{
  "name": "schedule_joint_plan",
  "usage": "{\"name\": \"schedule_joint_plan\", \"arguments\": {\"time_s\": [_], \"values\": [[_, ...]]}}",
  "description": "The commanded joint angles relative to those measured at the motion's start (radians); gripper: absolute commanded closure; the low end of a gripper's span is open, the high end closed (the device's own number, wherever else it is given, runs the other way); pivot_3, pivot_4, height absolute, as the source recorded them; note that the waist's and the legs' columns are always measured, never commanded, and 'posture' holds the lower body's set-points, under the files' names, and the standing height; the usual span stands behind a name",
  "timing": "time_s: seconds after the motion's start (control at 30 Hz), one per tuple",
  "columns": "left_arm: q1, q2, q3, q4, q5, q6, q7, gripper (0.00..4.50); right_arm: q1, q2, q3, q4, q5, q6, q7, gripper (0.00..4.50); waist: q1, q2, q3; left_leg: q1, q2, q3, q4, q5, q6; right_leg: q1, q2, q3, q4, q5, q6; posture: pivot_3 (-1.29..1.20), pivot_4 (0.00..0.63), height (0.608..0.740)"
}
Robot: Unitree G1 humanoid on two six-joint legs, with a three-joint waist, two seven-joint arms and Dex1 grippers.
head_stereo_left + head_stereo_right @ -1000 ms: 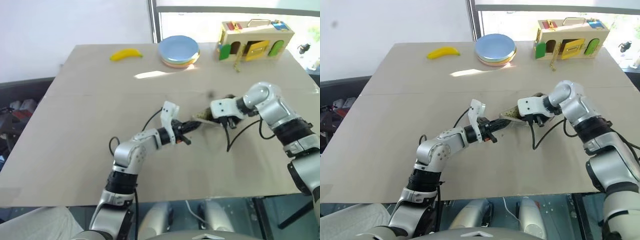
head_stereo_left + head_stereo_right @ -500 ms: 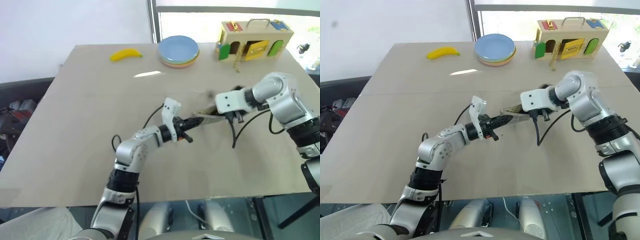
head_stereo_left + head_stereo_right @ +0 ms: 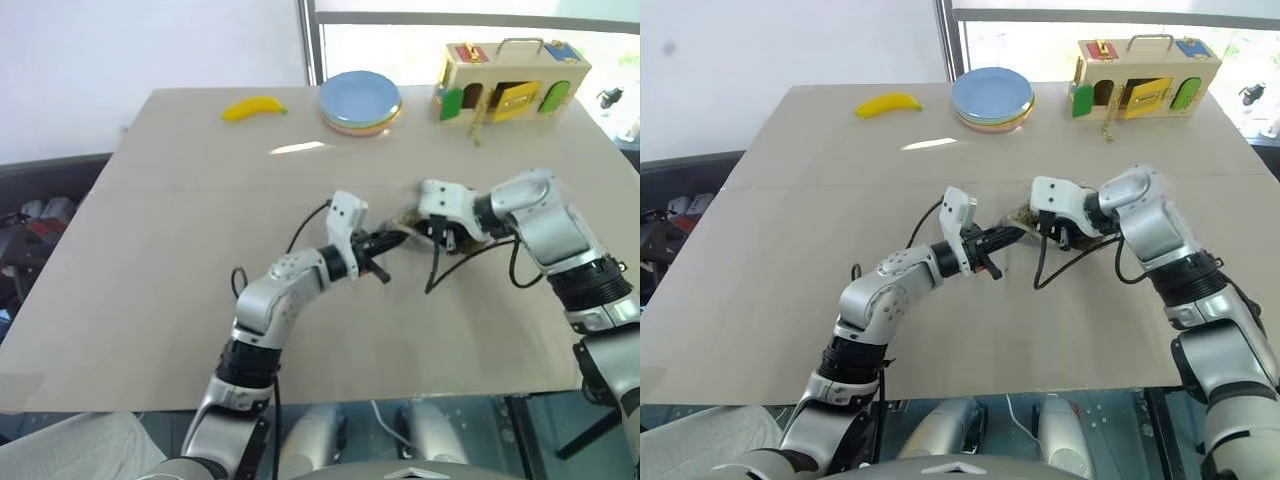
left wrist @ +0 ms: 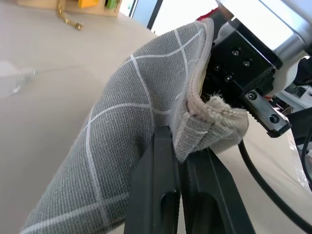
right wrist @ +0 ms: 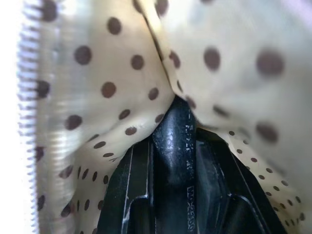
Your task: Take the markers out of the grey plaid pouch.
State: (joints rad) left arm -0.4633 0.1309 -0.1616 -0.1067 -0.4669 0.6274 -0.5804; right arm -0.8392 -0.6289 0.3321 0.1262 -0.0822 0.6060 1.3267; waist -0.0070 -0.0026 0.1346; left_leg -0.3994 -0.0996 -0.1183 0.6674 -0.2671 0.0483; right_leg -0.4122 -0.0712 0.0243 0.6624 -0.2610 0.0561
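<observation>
Mid-table, between my two arms: the pouch (image 4: 141,122) is held up off the surface and my right gripper (image 5: 173,146) is now inside it.

Over the last second I drew my right arm back toward the left and rolled its wrist, so its fingers sit deep in the dotted lining; they look nearly closed around something dark, though I cannot tell whether that is a marker. My left gripper (image 3: 385,243) is clamped shut on the pouch's end seam. I judge the reach-in is under way, with no marker out yet. The pouch's long axis runs roughly level from left gripper to right, mouth toward the right gripper.
</observation>
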Motion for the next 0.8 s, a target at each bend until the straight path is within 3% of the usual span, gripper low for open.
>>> {"name": "schedule_joint_plan", "arguments": {"time_s": [0.03, 0.17, 0.3, 0.5, 0.6, 0.8], "values": [[0.019, 0.003, -0.015, 0.010, 0.041, -0.046, 0.006, 4.50, -0.021, 0.007, -0.082, -0.098, 0.139, 0.171, 0.033, 4.00, -0.002, 0.000, 0.000, 0.000, 0.000, 0.000, 0.000, 0.000, 0.000, 0.000, 0.000, 0.000, 0.000, 0.000, 0.000, 0.00, 0.150, 0.740], [0.036, 0.008, -0.039, 0.008, 0.064, -0.081, -0.004, 4.50, -0.062, 0.079, -0.193, -0.065, 0.242, 0.393, -0.071, 4.00, -0.008, 0.000, 0.000, 0.000, 0.000, 0.000, 0.000, 0.000, 0.000, 0.000, 0.000, 0.001, 0.000, 0.000, 0.000, 0.00, 0.150, 0.740], [0.048, 0.009, -0.049, 0.002, 0.074, -0.094, -0.012, 4.50, -0.068, 0.100, -0.249, -0.003, 0.251, 0.437, -0.193, 4.00, -0.005, 0.000, 0.000, 0.000, 0.000, 0.000, 0.000, 0.000, 0.000, 0.000, 0.000, 0.001, 0.001, 0.000, 0.000, 0.00, 0.150, 0.740], [0.055, 0.006, -0.049, -0.002, 0.086, -0.095, -0.018, 4.50, -0.049, 0.072, -0.244, -0.010, 0.292, 0.459, -0.279, 4.00, -0.004, 0.000, 0.000, 0.000, 0.000, 0.000, 0.000, 0.000, 0.000, 0.000, 0.000, 0.001, 0.001, 0.000, 0.000, 0.00, 0.150, 0.740], [0.057, 0.006, -0.044, 0.000, 0.092, -0.096, -0.016, 4.50, -0.049, 0.076, -0.289, -0.038, 0.355, 0.580, -0.319, 4.00, -0.004, 0.000, 0.000, 0.000, 0.000, 0.000, 0.000, 0.000, 0.000, 0.000, 0.000, 0.001, 0.001, 0.000, 0.000, 0.00, 0.150, 0.740], [0.063, 0.015, -0.036, 0.014, 0.102, -0.103, -0.012, 4.50, -0.046, 0.001, -0.307, -0.067, 0.449, 0.645, -0.320, 4.00, -0.001, 0.000, 0.000, 0.000, 0.000, 0.000, 0.000, 0.000, 0.000, 0.000, 0.000, 0.000, 0.000, 0.000, 0.000, 0.00, 0.150, 0.740]]}}
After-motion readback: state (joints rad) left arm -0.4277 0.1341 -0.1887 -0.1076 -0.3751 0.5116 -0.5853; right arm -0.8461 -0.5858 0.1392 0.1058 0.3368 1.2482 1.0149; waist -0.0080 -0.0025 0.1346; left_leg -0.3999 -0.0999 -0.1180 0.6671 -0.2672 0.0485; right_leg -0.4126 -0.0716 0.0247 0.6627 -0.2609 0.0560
